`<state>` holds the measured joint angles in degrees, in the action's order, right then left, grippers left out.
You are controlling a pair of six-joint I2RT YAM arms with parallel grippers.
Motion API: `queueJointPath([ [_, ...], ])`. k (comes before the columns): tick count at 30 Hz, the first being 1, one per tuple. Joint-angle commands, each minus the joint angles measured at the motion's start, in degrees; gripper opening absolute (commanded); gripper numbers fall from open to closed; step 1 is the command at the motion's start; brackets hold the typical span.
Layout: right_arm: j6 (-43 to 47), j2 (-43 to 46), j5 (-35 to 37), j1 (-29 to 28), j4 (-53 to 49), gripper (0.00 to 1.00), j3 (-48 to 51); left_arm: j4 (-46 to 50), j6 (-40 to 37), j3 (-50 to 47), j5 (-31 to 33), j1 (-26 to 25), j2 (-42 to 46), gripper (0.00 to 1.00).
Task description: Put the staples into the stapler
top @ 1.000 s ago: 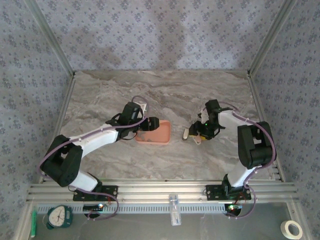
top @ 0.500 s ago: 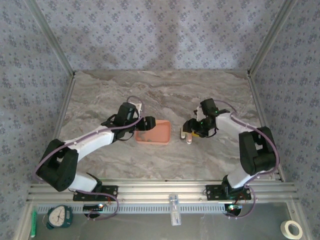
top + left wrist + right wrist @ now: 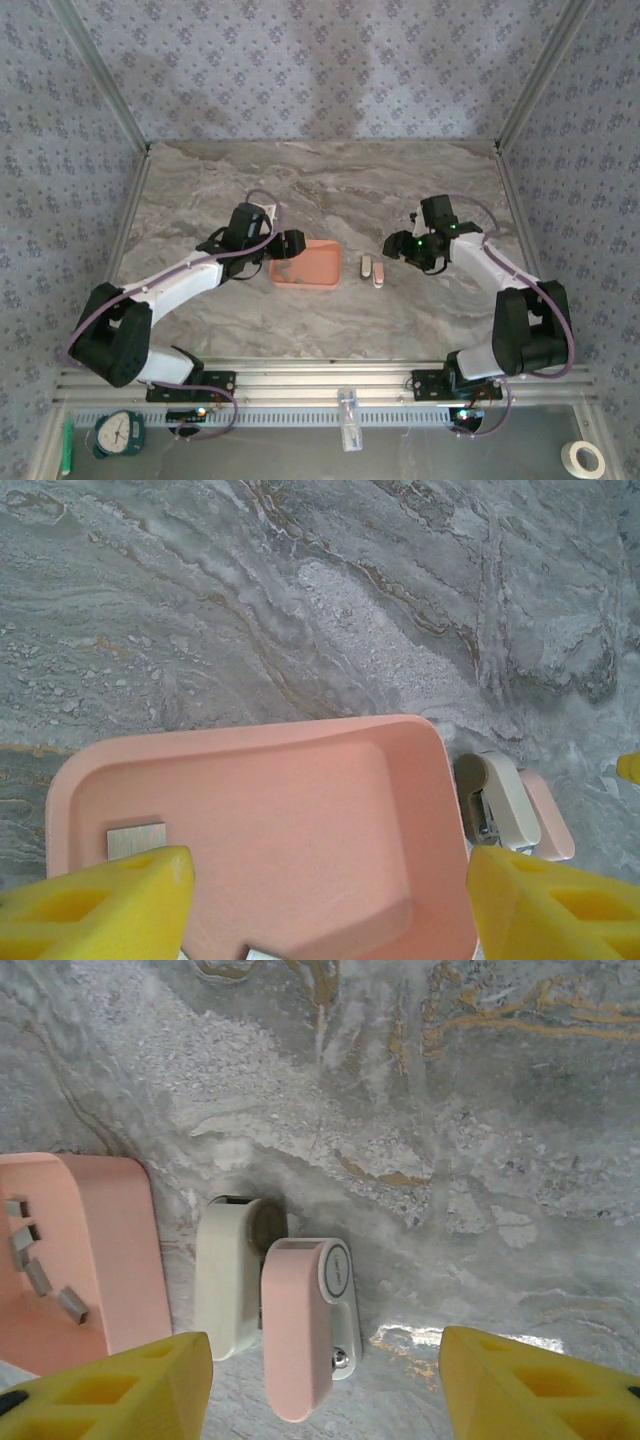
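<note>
Two grippers were counted, left gripper [image 3: 288,245] and right gripper [image 3: 395,247], both spread open. One salmon-pink rectangular tray [image 3: 322,262] was seen, two mini staplers, one cream and one pink, laid just beside it, five thin grey metal staples [image 3: 38,1276] inside the tray. Marbled grey tabletop [image 3: 330,180], blue patterned walls [image 3: 320,70].

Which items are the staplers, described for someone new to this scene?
On the marble table, find the salmon-pink tray near the middle. The staplers lie just right of it: small, a cream one beside a pale pink one, far smaller than the tray.
</note>
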<state>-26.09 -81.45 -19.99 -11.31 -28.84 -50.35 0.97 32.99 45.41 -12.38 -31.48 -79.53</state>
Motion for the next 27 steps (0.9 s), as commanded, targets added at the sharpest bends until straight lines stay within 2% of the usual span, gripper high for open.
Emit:
queueJointPath([
  [1, 0.5, -1.6, 1.7, 0.1, 1.4, 0.63, 1.3, 1.2, -0.9, 0.1, 1.0, 0.4, 1.3, 0.73],
  [8, 0.0, 1.5, 4.2, -0.6, 3.0, 0.63, 2.7, 2.4, -1.3, 0.1, 1.9, 2.0, 2.4, 0.77],
  [15, 1.4, 10.5, 10.1, 3.7, 6.7, 0.66, 5.3, 6.8, -6.1, -0.2, 8.0, 7.8, 8.3, 0.85],
  [17, 2.8, 13.1, 12.0, 5.4, 8.6, 0.7, 6.5, 7.1, -8.4, -1.3, 11.5, 9.4, 10.9, 0.88],
  [18, 3.5, 14.0, 12.8, 6.2, 9.3, 0.95, 7.1, 6.8, -9.4, -2.0, 13.2, 10.0, 12.1, 0.89],
  [19, 4.3, 15.0, 13.7, 7.1, 10.4, 1.0, 7.5, 6.4, -10.5, -2.8, 15.2, 10.7, 13.4, 0.9],
  [24, 9.5, 18.6, 19.4, 9.7, 17.1, 1.0, 11.5, 0.0, -15.4, -9.7, 27.7, 13.2, 19.8, 0.99],
  [27, 12.9, 19.4, 22.8, 11.2, 21.8, 1.0, 13.4, -3.6, -17.3, -13.5, 33.2, 15.2, 22.0, 1.0],
])
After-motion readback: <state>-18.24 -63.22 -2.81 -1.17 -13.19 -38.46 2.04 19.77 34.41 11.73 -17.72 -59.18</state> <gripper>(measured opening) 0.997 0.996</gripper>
